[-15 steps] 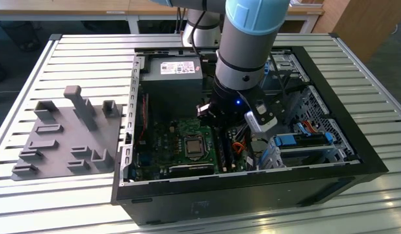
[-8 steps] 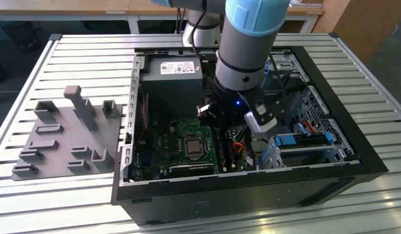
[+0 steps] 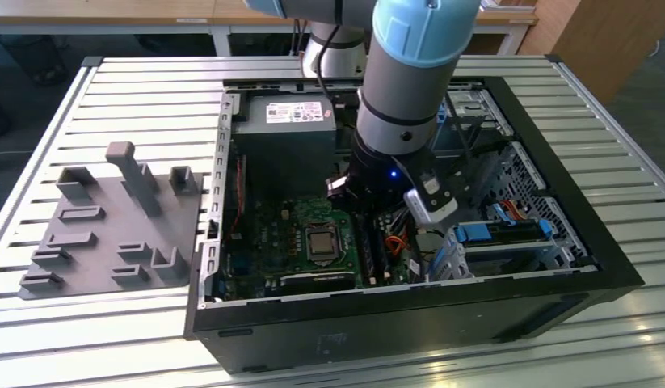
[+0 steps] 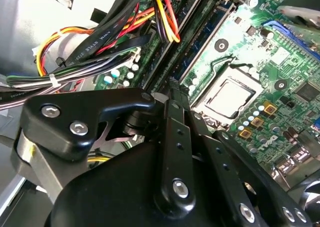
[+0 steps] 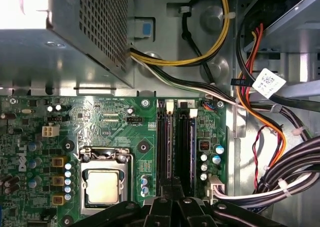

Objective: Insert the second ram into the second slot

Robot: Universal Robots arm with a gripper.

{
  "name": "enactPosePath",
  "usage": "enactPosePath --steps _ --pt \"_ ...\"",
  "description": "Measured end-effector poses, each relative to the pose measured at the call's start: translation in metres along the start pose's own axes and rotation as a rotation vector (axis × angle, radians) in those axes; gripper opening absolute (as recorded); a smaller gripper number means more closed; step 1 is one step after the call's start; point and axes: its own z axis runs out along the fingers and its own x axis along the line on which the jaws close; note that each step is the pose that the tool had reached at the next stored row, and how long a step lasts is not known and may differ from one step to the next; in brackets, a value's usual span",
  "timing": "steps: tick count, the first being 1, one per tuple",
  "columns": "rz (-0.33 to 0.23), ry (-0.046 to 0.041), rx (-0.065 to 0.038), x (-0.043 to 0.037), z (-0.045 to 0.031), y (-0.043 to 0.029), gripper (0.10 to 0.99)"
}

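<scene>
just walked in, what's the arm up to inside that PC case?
The arm has its gripper lowered into the open computer case, right over the memory slots beside the CPU socket on the motherboard. A stick looks to sit in the slots under the fingertips, but the gripper does not grip it, and whether it is fully seated cannot be made out.

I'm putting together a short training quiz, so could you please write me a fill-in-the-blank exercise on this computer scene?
1. The gripper hangs over the memory slots of the ____ circuit board.
2. The square metal processor sits in its socket to one side of the ____.
3. In the exterior view, a ____ holder tray lies on the table to that view's left of the computer case.

Missing words: green; memory slots; grey
</scene>
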Motion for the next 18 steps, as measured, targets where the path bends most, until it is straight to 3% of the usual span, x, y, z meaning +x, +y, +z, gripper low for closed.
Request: enactPosePath --steps 6,8,10,14,18 --pt "0.0 0.0005 0.002 -0.0001 0.0072 -0.0002 0.106" --pt "0.0 0.001 0.003 -0.0001 0.0063 -0.0002 0.106" --pt "0.0 -0.0009 -0.003 -0.0001 0.0026 0.0003 0.106" --pt "0.0 -0.0003 -0.001 0.0003 -0.0124 0.0004 0.106" --pt "0.0 -0.0003 -0.001 0.0003 -0.0157 0.0005 0.106"
